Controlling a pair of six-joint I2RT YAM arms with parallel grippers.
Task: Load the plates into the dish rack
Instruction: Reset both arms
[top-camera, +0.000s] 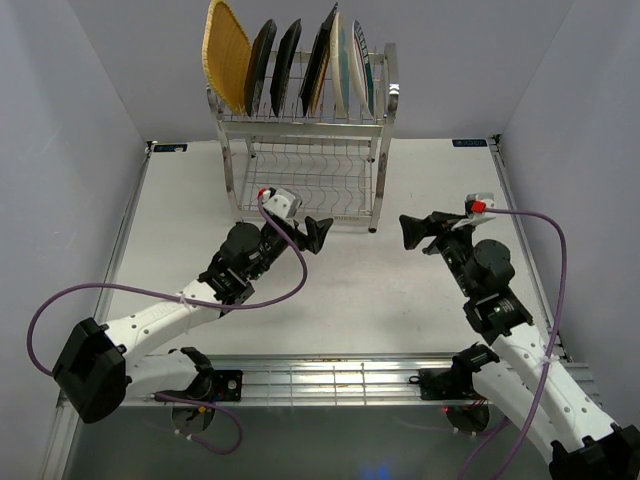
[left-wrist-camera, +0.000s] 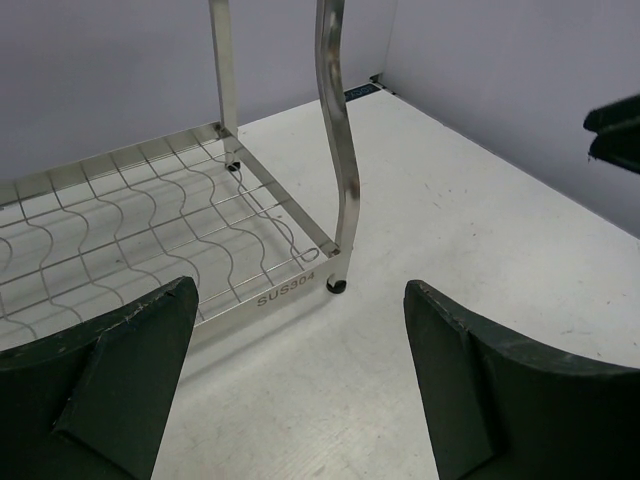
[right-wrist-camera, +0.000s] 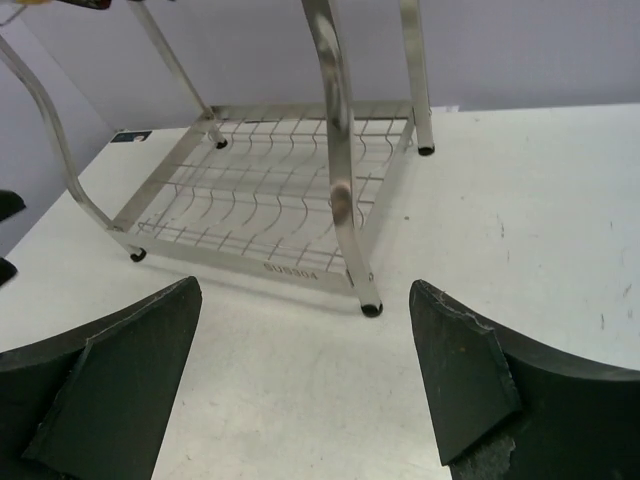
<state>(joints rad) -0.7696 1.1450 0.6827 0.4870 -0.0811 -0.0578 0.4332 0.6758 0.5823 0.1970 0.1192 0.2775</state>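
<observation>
The steel wire dish rack (top-camera: 300, 165) stands at the back middle of the table. Several plates stand upright in its top tier: a woven orange-tan one (top-camera: 226, 55) at the left, black ones (top-camera: 262, 65) beside it, pale ones (top-camera: 345, 62) at the right. The lower shelf (left-wrist-camera: 130, 225) holds nothing; it also shows in the right wrist view (right-wrist-camera: 270, 195). My left gripper (top-camera: 318, 233) is open and empty, raised in front of the rack's front right post (left-wrist-camera: 338, 150). My right gripper (top-camera: 412, 230) is open and empty, to the right of the rack.
Grey walls close the table at the back and on both sides. A metal rail (top-camera: 330, 380) runs along the near edge between the arm bases. Purple cables (top-camera: 290, 250) loop from each wrist. The right gripper's tip shows in the left wrist view (left-wrist-camera: 615, 130).
</observation>
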